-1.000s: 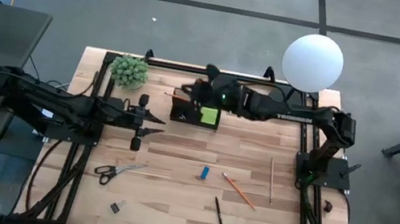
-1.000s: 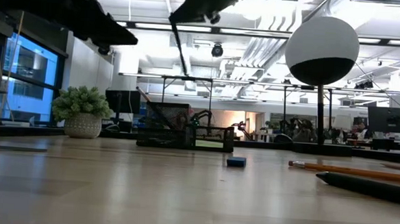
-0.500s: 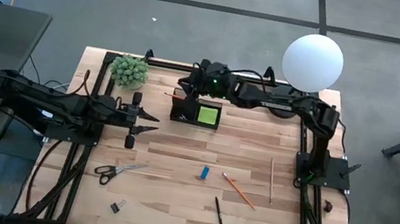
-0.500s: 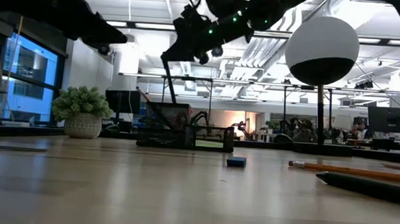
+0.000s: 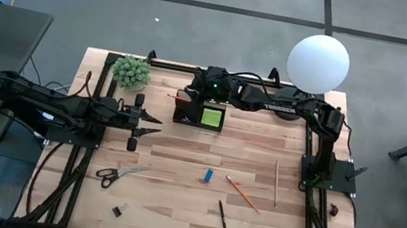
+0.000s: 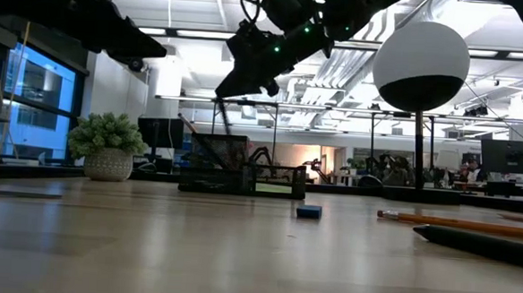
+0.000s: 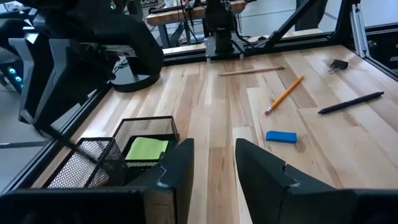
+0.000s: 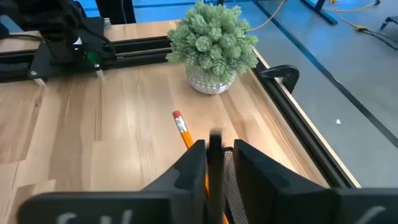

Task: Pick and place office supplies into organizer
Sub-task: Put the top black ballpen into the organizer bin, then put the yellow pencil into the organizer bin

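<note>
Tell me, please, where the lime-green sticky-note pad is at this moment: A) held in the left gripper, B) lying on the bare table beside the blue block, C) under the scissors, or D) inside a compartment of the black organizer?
D: in the high view the lime-green sticky-note pad sits inside a compartment of the black organizer, and the left wrist view shows it within the mesh walls.

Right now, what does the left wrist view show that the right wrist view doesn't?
Only the left wrist view: the open left hand, the organizer with the lime-green sticky pad in it, and beyond them the blue block, orange pencil, black pen, wooden pencil and a binder clip lying loose. Only the right wrist view: the right hand partly open around a thin dark pen, an eraser-tipped pencil standing just ahead of it, and the plant. Both: the wooden table.
</note>
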